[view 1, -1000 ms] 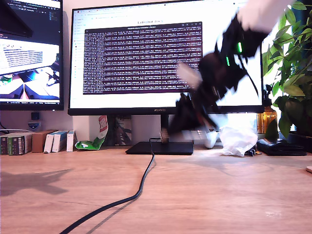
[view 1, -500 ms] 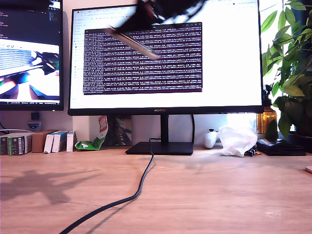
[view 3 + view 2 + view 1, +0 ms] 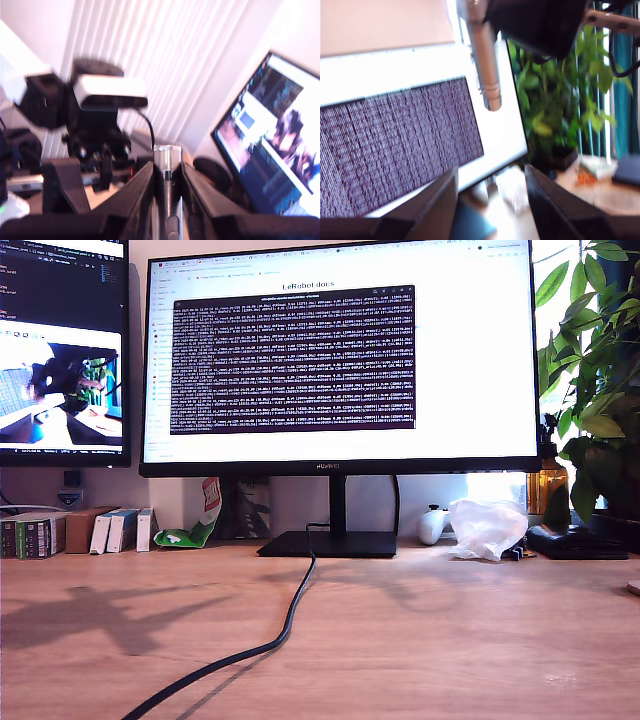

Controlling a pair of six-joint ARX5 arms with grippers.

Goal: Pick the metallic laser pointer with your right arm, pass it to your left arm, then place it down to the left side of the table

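Silver laser pointer (image 3: 168, 165), black hand (image 3: 167, 200)

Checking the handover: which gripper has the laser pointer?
My second gripper: its jaws clamp the metallic laser pointer. My first gripper stands open, the pointer beyond its jaws.

Readable text, exterior view:

- Large centre monitor (image 3: 340, 355): heading "LeRobot docs" at the top of the white page, above the dark terminal window (image 3: 293, 358). The terminal's lines of light text are too small to read.
- Monitor lower bezel: a small logo at its middle, too small to make out.
- Second monitor (image 3: 62, 345) at the exterior view's left: lines of text, illegible.
- Small boxes (image 3: 75, 531) on the table: print illegible.

Wrist views: too blurred, nothing readable.
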